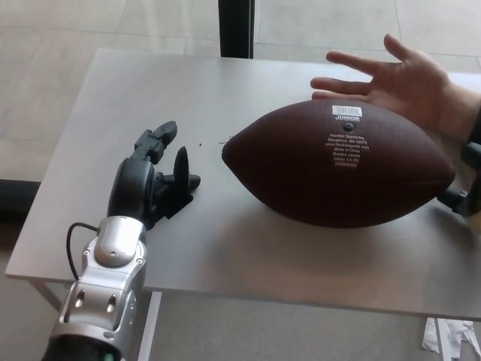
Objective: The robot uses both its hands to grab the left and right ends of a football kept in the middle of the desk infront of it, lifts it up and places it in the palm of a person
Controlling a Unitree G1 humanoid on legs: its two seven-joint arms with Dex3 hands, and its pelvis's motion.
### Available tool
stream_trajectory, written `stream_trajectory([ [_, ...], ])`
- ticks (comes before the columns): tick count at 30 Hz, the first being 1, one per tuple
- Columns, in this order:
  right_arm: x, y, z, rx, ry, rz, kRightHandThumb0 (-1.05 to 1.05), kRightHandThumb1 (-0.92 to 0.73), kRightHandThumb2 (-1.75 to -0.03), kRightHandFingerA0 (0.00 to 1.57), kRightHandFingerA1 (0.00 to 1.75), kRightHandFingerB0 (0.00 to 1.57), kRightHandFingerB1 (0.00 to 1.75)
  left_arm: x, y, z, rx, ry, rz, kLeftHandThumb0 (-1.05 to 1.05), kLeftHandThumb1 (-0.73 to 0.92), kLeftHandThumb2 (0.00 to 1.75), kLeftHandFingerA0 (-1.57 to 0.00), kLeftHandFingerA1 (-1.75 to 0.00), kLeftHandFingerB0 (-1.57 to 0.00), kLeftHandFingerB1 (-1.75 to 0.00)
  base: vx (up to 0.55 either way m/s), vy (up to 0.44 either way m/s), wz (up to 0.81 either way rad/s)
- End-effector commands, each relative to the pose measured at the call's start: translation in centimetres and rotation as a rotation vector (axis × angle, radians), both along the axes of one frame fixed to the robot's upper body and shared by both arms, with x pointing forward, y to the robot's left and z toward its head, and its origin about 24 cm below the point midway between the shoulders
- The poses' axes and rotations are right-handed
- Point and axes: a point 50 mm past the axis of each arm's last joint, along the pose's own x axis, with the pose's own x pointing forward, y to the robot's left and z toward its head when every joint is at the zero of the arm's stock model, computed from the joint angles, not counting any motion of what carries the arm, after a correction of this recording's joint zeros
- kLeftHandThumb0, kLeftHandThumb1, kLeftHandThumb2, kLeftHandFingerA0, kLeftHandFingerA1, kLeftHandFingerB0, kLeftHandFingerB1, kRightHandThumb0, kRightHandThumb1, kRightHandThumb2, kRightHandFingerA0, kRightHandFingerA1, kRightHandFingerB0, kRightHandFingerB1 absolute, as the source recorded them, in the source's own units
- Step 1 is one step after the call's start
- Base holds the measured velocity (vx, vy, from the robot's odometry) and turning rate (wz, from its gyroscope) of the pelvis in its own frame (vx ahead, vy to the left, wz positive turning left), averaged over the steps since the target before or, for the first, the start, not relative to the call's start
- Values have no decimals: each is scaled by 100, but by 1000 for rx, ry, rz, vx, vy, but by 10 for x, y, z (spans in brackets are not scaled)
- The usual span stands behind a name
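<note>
Head view, football (342, 162) right of open left hand (159, 180)

The brown football (342, 164) lies on its side on the tabletop (150, 98); white "JUNIOR" print faces up; its pointed ends aim left and right.

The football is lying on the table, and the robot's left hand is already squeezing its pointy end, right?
Not quite. The football does lie on the table, but the head view shows the left hand open beside the pointy end, with a gap between them, not squeezing it.
</note>
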Motion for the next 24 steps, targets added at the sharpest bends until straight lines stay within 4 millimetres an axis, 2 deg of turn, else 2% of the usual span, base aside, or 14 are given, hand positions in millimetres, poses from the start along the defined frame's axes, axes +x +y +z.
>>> stream_trajectory([
  [1, 4, -4, 11, 1, -53, -56, -86, -74, -112, 60, 63, 40, 49, -7, 7, -18, 3, 101, 46, -92, 92, 88, -32, -57, -4, -30, 0, 0, 0],
  [2, 5, -5, 13, 6, -60, -61, -86, -74, -112, 61, 63, 43, 50, -6, 6, -19, 5, 105, 42, -95, 92, 127, -30, -61, -7, -24, 0, 0, 0],
  [4, 6, -6, 14, -1, -64, -62, -83, -73, -114, 61, 64, 37, 48, -4, 4, -20, 6, 113, 35, -96, 92, 129, -29, -58, -7, -22, 0, 0, 0],
  [6, 7, -6, 16, -8, -64, -63, -86, -92, -68, 68, 56, 49, 35, -2, 0, -22, 5, 124, 15, -96, 92, 94, -30, -53, -3, -24, 0, 0, 0],
  [7, 7, -7, 16, -10, -65, -61, -83, -74, -114, 61, 64, 38, 49, -1, -4, -22, 7, 127, -1, -95, 92, 90, -29, -52, -3, -25, 0, 0, 0],
  [8, 8, -6, 16, -12, -60, -57, -87, -92, -68, 68, 56, 47, 34, -1, -5, -22, 0, 131, -7, -101, 92, 92, -27, -53, -4, -23, 0, 0, 0],
  [10, 8, -4, 16, -20, -45, -47, -86, -75, -112, 60, 62, 36, 48, 3, -16, -19, -49, 138, -15, -95, 86, 130, -19, -58, 0, -18, 0, 0, 0],
  [12, 8, -2, 14, -17, -33, -31, -82, -73, -111, 51, 58, 33, 47, 7, -26, -16, -90, 143, -20, -97, 92, 97, -26, -57, -5, -24, 0, 0, 0],
  [14, 8, 1, 11, -25, -21, -17, -84, -92, -74, 60, 47, 36, 33, 10, -35, -13, -100, 147, -30, -100, 87, 98, -26, -56, -9, -24, 0, 0, 0],
  [18, 10, 7, 6, -56, -5, 11, -82, -92, -75, 62, 48, 36, 34, 19, -53, -3, -130, 139, -61, -86, 86, 124, -23, -58, -7, -28, 0, 0, 0],
  [19, 10, 8, 4, -43, -8, 11, -87, -92, -68, 64, 49, 43, 34, 22, -58, 0, -132, 136, -71, -94, 92, 98, -26, -58, -7, -26, 0, 0, 0],
  [20, 11, 11, 2, -19, -10, 8, -87, -75, -112, 59, 62, 38, 48, 26, -66, 5, -135, 129, -90, -88, 86, 125, -20, -59, -8, -29, 0, 0, 0],
  [23, 13, 15, 0, -2, -4, 11, -88, -76, -113, 57, 62, 38, 48, 30, -71, 11, -136, 117, -114, -89, 85, 126, -20, -60, -7, -30, 0, 0, 0],
  [24, 13, 19, -1, -10, -12, 31, -87, -77, -114, 55, 62, 37, 48, 32, -76, 14, -117, 116, -135, -101, 91, 95, -26, -63, -9, -27, 0, 0, 0],
])
